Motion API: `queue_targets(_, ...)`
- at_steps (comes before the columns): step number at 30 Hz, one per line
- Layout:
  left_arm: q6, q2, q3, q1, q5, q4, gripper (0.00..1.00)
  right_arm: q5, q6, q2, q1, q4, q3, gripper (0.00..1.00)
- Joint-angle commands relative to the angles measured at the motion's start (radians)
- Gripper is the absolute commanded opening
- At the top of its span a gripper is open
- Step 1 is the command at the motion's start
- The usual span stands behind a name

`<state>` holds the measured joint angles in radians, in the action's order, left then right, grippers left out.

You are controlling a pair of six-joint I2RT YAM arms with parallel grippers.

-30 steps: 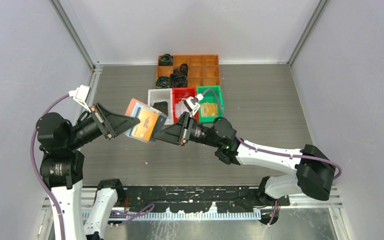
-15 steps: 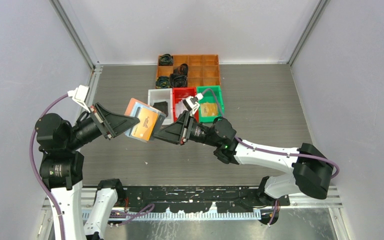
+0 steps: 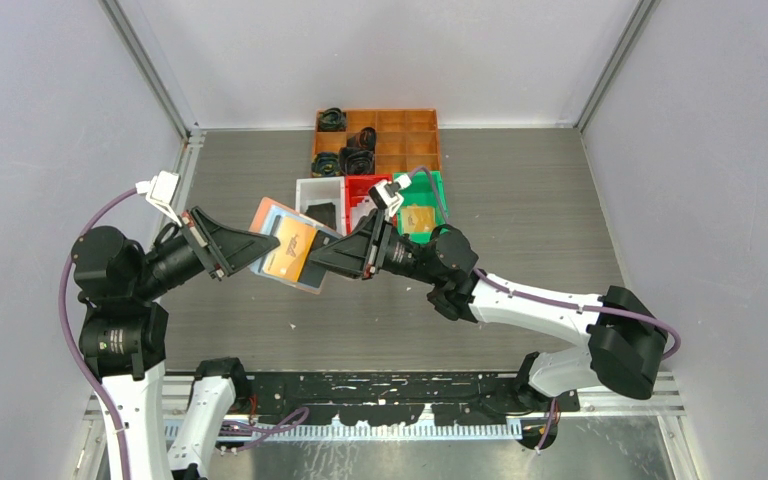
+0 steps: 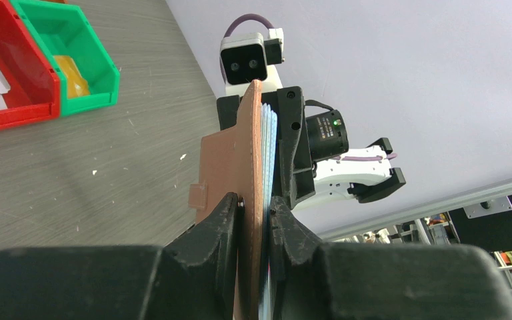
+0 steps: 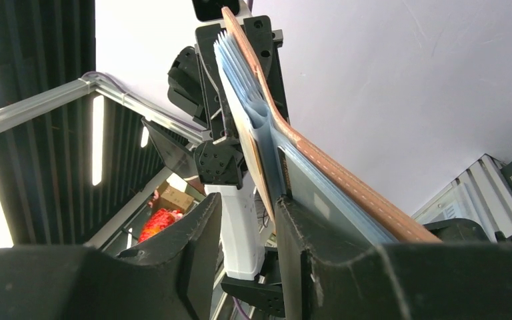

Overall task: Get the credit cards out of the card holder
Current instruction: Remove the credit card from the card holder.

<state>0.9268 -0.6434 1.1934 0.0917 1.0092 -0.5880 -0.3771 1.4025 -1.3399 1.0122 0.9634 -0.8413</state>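
Card holder (image 3: 278,243), flat tan leather, clamped in left claw (image 3: 243,249).

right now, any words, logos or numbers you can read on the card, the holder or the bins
None can be read.
Orange card in the card holder: a dark mark on its face, too small and blurred to read.
Paper in the red bin: dark print, too blurred to read.
Yellow item in the green bin: a mark, unreadable.

Two arms, left gripper (image 3: 260,245) and right gripper (image 3: 322,262), are sharing one card holder (image 3: 272,218) showing one orange card (image 3: 290,250), while three small bins—white (image 3: 318,192), red (image 3: 365,187), green (image 3: 428,190)—and one orange tray (image 3: 405,140) are sitting behind.
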Motion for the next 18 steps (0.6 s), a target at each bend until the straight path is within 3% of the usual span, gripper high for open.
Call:
queue_targets(1,-0.006,0.011,0.034,-0.001,0.003,0.041,0.00,-0.015,-0.026,0.013,-0.002,0.009,-0.040,0.41)
queue_targets(13,-0.003,0.024,0.014,0.000,-0.005,0.039,0.00,-0.008,-0.039,-0.024,-0.002,0.011,-0.074,0.28)
queue_targets(18,-0.060,0.024,0.019,0.000,-0.049,-0.025,0.00,0.012,-0.134,0.025,0.000,-0.144,-0.092,0.24)
